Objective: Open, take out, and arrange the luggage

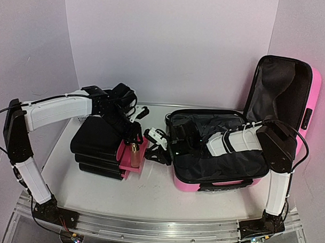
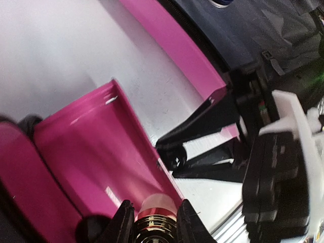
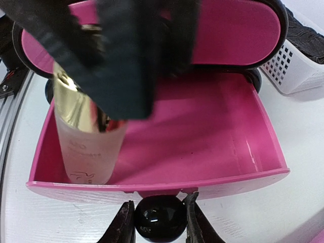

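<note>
The pink suitcase lies open at the right, its lid upright and the black lining showing. Left of it a pink drawer is pulled out of a dark drawer unit. My left gripper is shut on the gold cap of a frosted bottle that stands in the drawer; the cap shows between the fingers. My right gripper reaches across the suitcase and is shut on the drawer's black knob. The bottle stands at the front end of the drawer.
A white mesh basket stands behind the drawer unit at the right of the right wrist view. The suitcase's pink edge runs close to the drawer. Dark items lie inside the suitcase. The table's front rail is near the arm bases.
</note>
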{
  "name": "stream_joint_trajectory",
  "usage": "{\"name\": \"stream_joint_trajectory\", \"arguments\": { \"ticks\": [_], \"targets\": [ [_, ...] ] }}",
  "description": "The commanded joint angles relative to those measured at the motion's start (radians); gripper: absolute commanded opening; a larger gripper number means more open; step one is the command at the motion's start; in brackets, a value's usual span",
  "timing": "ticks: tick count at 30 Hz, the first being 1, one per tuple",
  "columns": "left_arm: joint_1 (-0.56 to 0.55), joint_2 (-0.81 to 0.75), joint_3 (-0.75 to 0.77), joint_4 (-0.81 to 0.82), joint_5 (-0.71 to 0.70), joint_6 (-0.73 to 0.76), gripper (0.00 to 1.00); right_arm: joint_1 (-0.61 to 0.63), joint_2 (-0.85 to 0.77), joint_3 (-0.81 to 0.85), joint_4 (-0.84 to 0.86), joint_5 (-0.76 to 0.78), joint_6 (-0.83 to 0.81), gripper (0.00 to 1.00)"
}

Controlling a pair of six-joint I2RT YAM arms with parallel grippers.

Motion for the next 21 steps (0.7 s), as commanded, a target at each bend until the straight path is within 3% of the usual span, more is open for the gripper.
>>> {"name": "stream_joint_trajectory", "arguments": {
  "ticks": [1,4,7,10,13,21],
  "targets": [
    [-0.005,0.085,0.136,-0.103,0.096,0.072,0.07,0.007,-0.072,0.021,0.136,-0.116,0.02,0.14],
    [-0.004,0.103,0.162,-0.103,0.03,0.064,0.2,0.006,-0.07,0.023,0.14,-0.117,0.024,0.14],
    [-0.002,0.097,0.174,-0.106,-0.089,0.055,0.41,0.006,-0.07,0.022,0.141,-0.105,0.023,0.13],
    [-0.001,0.036,0.168,-0.097,-0.129,0.035,0.53,0.006,-0.069,0.019,0.141,-0.085,0.024,0.13],
    [0.001,0.004,0.192,-0.097,-0.141,0.031,0.73,0.007,-0.064,0.021,0.141,-0.077,0.023,0.13],
    [0.039,-0.162,0.181,-0.099,-0.161,-0.009,0.78,0.01,-0.042,0.047,0.139,-0.068,0.043,0.13]
  ]
}}
